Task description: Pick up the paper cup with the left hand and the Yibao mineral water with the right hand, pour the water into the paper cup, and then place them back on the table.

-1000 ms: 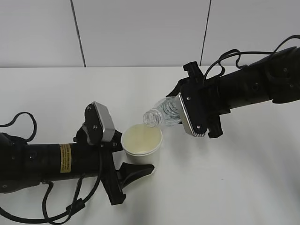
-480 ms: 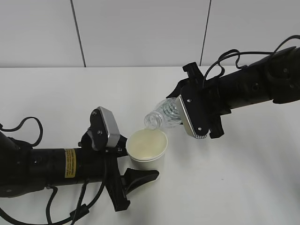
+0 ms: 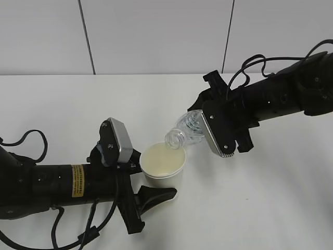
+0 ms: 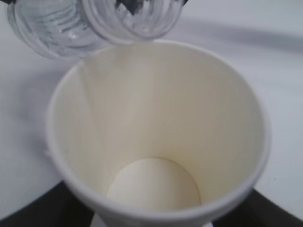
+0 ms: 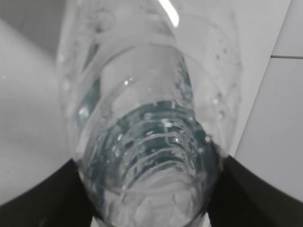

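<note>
Cream-white and tapered, the paper cup [image 3: 163, 163] sits clamped between the pointed black fingers of the left hand [image 3: 136, 179], tipped slightly toward the bottle, its rolled rim smooth and round. From the left wrist view its matte inner wall narrows to a pale circular bottom that looks dry. The Yibao mineral water [image 3: 188, 130], a clear ribbed plastic bottle without a cap, is gripped around its body by the right hand [image 3: 210, 122] and lies nearly level, its open threaded mouth right at the cup's far rim. Droplets cling inside its ridged wall in the right wrist view. Both hang above the plain white table [image 3: 270, 203].
</note>
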